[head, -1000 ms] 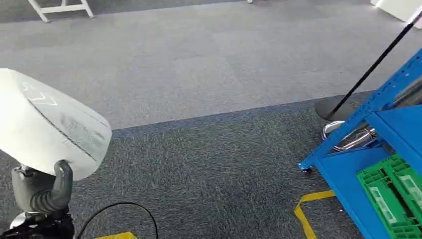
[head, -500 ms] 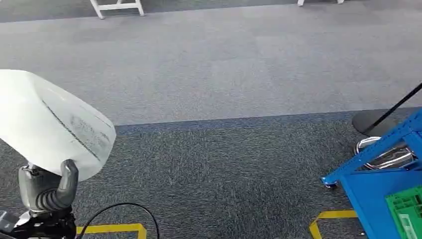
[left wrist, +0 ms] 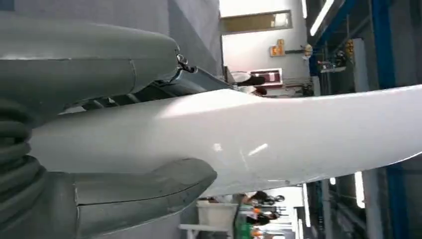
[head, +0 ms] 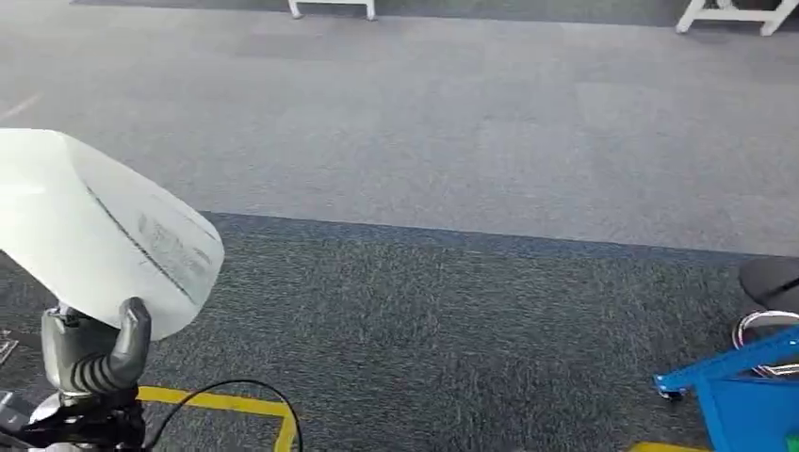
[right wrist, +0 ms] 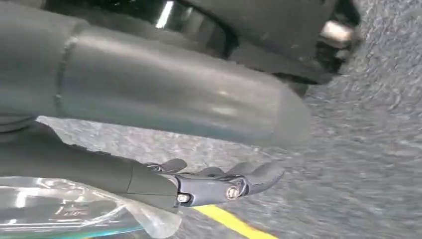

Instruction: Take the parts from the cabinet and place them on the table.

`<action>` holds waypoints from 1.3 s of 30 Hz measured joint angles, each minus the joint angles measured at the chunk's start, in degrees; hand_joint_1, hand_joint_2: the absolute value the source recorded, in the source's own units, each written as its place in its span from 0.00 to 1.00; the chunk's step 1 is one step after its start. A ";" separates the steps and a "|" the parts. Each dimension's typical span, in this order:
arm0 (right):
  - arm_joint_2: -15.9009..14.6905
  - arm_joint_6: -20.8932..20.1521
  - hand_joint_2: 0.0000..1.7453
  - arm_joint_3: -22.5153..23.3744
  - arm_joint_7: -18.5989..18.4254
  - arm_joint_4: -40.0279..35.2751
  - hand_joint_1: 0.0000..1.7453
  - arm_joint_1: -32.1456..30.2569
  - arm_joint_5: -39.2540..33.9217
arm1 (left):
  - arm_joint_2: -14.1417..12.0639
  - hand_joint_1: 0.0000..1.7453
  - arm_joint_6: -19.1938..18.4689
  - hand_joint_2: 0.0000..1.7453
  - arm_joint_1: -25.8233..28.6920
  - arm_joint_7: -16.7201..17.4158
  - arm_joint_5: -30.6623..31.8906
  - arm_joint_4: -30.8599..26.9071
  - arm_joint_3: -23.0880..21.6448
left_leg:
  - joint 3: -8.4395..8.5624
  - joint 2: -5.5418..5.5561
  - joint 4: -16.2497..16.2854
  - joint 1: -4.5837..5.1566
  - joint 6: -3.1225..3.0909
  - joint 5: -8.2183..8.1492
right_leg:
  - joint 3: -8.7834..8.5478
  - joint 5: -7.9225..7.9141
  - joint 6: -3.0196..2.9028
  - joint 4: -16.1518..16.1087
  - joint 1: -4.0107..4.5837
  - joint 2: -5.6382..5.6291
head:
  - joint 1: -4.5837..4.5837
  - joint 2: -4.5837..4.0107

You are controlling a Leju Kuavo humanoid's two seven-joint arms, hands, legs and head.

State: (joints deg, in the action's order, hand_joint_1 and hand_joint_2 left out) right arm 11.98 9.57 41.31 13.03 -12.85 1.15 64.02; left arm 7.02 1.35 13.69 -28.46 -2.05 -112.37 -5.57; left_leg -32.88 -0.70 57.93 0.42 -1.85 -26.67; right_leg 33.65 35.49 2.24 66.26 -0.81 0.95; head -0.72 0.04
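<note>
Grey carpet floor (head: 452, 141) spreads wide ahead, its darker speckled band (head: 452, 330) nearer the robot, with open room across the middle. A blue metal cabinet frame (head: 744, 395) juts in at the lower right corner, a dark round stand base (head: 773, 281) just beyond it. Yellow floor tape (head: 226, 405) runs near the left arm. The large white curved plastic part (head: 104, 231) is held up in the left hand (head: 94, 353), thumb and fingers closed around its lower edge. The right hand (right wrist: 219, 184) hangs over the carpet, fingers loosely curled beside a clear plastic bag (right wrist: 64, 209); whether they grip it, I cannot tell.
</note>
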 joint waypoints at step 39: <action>3.10 2.49 0.00 -0.07 -0.54 0.20 0.00 -1.06 3.82 | 0.31 1.00 9.22 1.00 2.21 -1.38 -2.91 0.00 -2.23 | -0.18 6.87 1.35 -0.43 1.36 -0.79 | -1.17 -5.87 0.19 -7.43 -0.92 -6.57 | 0.11 0.00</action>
State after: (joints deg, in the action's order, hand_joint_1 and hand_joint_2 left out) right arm 15.08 12.07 41.24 12.48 -12.66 0.09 67.84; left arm 7.32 10.58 15.90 -29.83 -4.96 -112.37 -7.80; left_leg -33.05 6.17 59.27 -0.01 -0.49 -27.45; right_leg 32.48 29.62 2.43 58.83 -1.73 -5.62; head -0.61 0.04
